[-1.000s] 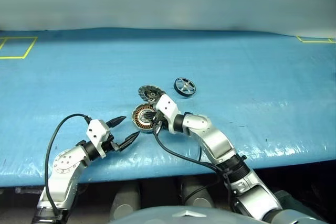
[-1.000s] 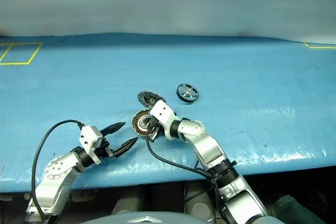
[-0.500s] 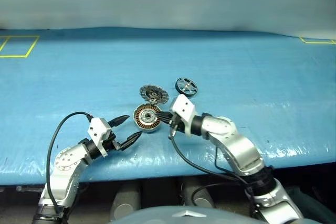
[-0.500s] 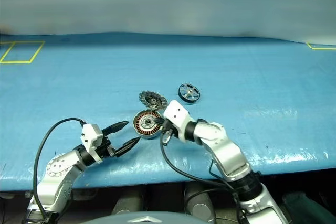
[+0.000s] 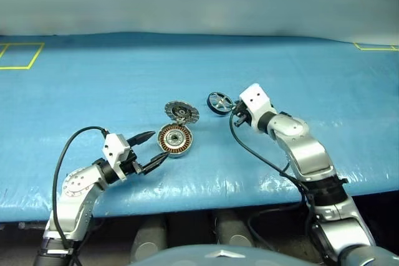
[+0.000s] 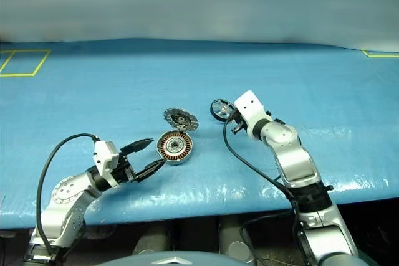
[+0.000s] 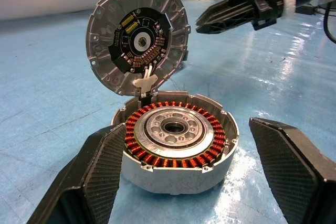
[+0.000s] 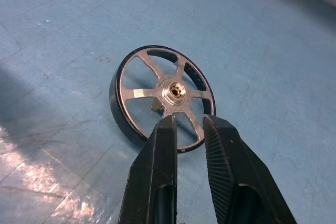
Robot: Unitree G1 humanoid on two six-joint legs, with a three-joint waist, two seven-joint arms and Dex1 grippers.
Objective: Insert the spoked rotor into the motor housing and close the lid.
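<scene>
The motor housing (image 5: 174, 139) lies flat on the blue table, its copper windings (image 7: 210, 153) facing up. The lid (image 5: 181, 112) stands tilted up at the housing's far edge, ribbed face and circuit board (image 7: 137, 35) toward me, joined to it by short wires. My left gripper (image 5: 157, 146) is open, level, with a finger on each side of the housing's near-left rim, not touching it. The spoked rotor (image 5: 219, 102) lies flat to the right of the lid. My right gripper (image 8: 188, 127) hovers at its near rim, jaws a narrow gap apart and holding nothing.
Yellow tape squares mark the far left (image 5: 19, 57) and far right (image 5: 374, 47) corners of the table. The table's front edge (image 5: 199, 197) runs beneath both arms. Black cables loop from each wrist.
My right gripper swung away from the housing and lid, to the right and forward, up to the rotor, and its jaws parted slightly. The left gripper shifted slightly.
</scene>
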